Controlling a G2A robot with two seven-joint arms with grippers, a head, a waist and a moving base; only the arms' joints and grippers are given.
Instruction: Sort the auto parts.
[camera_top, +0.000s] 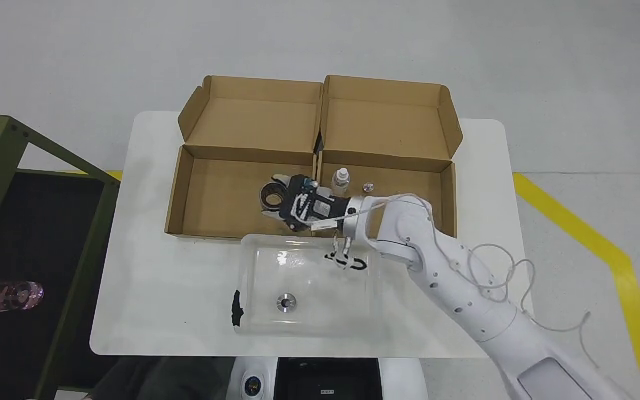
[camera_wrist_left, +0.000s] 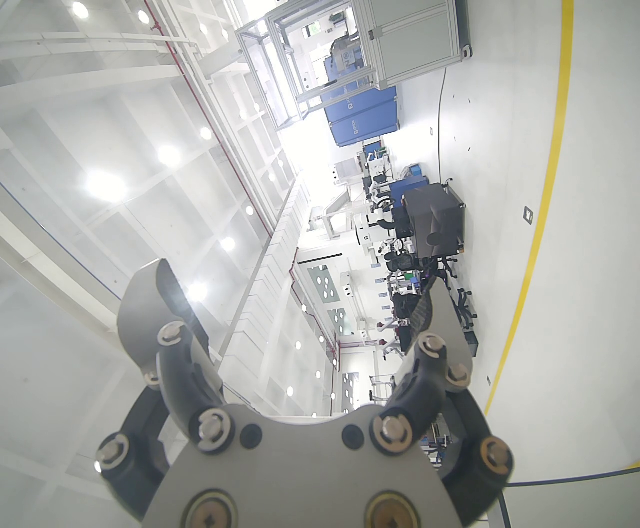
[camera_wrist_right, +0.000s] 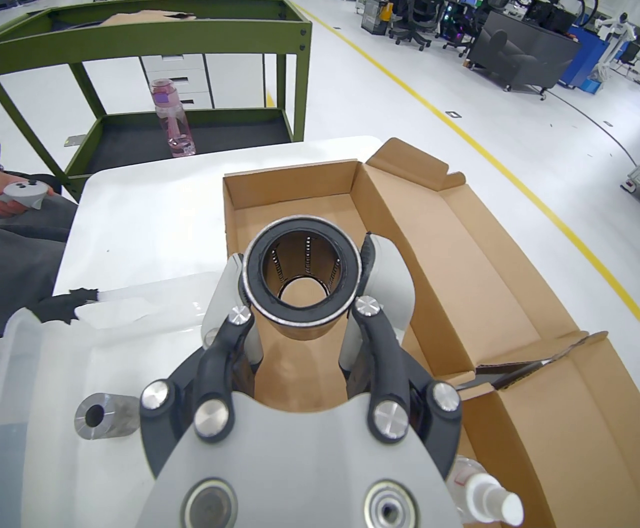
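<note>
The right gripper (camera_wrist_right: 303, 262) pinches a black-rimmed steel bearing sleeve (camera_wrist_right: 302, 316) and holds it over the floor of an open brown cardboard box (camera_wrist_right: 292, 190). This looks like the drop-off step, so next comes lowering a touch, then letting go. The left gripper (camera_wrist_left: 300, 300) points upward, fingers spread and empty

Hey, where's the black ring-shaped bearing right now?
The bearing sits clamped in the right gripper, over the floor of the top view's left-hand cardboard box, just beyond the clear tray.
</note>
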